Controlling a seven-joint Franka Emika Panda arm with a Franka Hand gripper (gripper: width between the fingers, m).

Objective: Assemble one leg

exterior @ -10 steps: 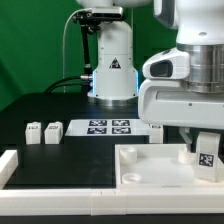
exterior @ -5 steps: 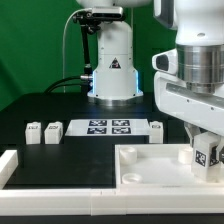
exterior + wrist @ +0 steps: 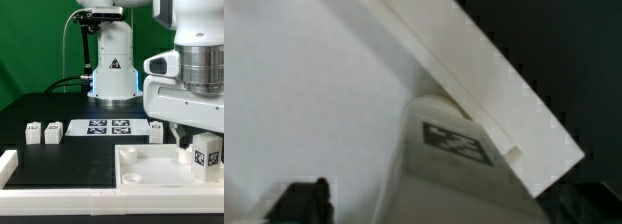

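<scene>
My gripper (image 3: 204, 148) is open around a leg (image 3: 208, 154), a stubby white block with a black-and-white tag. The leg stands upright by itself at the exterior view's right, at the near right corner of the large flat white panel (image 3: 150, 168). In the wrist view the leg (image 3: 452, 150) is between the jaws with a gap on each side, with the gripper (image 3: 438, 205) around it and two dark fingers (image 3: 301, 201) showing. Two more legs (image 3: 33, 132) (image 3: 52, 130) stand at the left, and a third (image 3: 156, 128) stands behind the panel.
The marker board (image 3: 110, 126) lies at the middle back. The robot base (image 3: 112, 65) stands behind it. A white L-shaped fence (image 3: 12, 165) runs along the front and left edge of the black table.
The wrist has turned with the leg, then the gripper opened and turned back without it. The leg has stayed at the panel's right corner, shifting only slightly.
</scene>
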